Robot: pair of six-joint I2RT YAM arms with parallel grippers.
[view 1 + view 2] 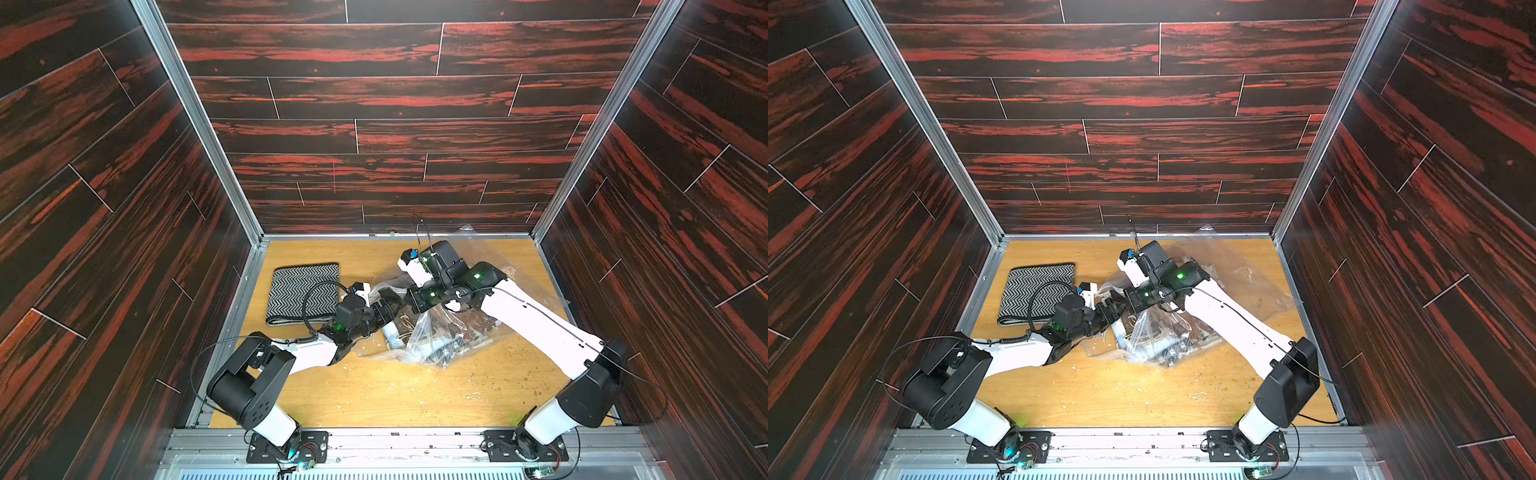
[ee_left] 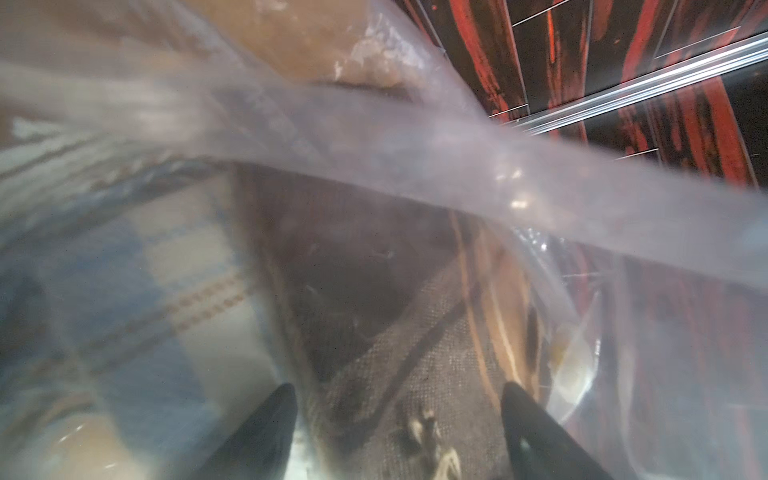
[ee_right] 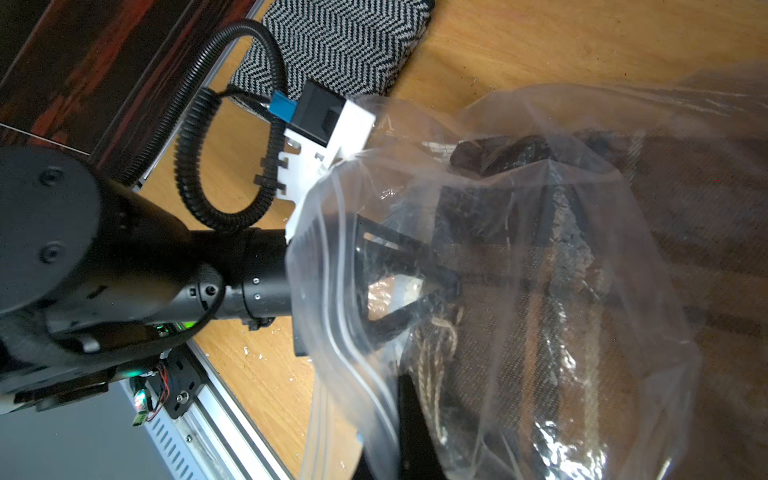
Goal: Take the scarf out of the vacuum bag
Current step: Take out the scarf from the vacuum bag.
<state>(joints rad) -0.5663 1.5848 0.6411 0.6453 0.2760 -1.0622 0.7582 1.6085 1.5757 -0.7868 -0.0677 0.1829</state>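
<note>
The vacuum bag point(image 1: 436, 345) point(image 1: 1246, 274) is clear crinkly plastic and lies crumpled on the right half of the wooden table. My right gripper point(image 1: 412, 305) point(image 3: 409, 432) is shut on its zip-seal edge and holds the mouth up. My left gripper point(image 1: 388, 301) point(image 2: 397, 388) reaches in through that mouth, seen through the plastic in the right wrist view. Its jaws stand apart, with a brown woven scarf point(image 2: 415, 365) point(image 3: 540, 374) and its pale tassels between the fingertips. A blue-and-cream checked cloth point(image 2: 145, 291) lies beside it in the bag.
A folded black-and-white herringbone scarf point(image 1: 301, 291) point(image 1: 1034, 286) point(image 3: 345, 45) lies on the table's left side, outside the bag and just behind my left wrist. Dark red wood-look walls close in three sides. Crumbs dot the table's front point(image 1: 415, 395).
</note>
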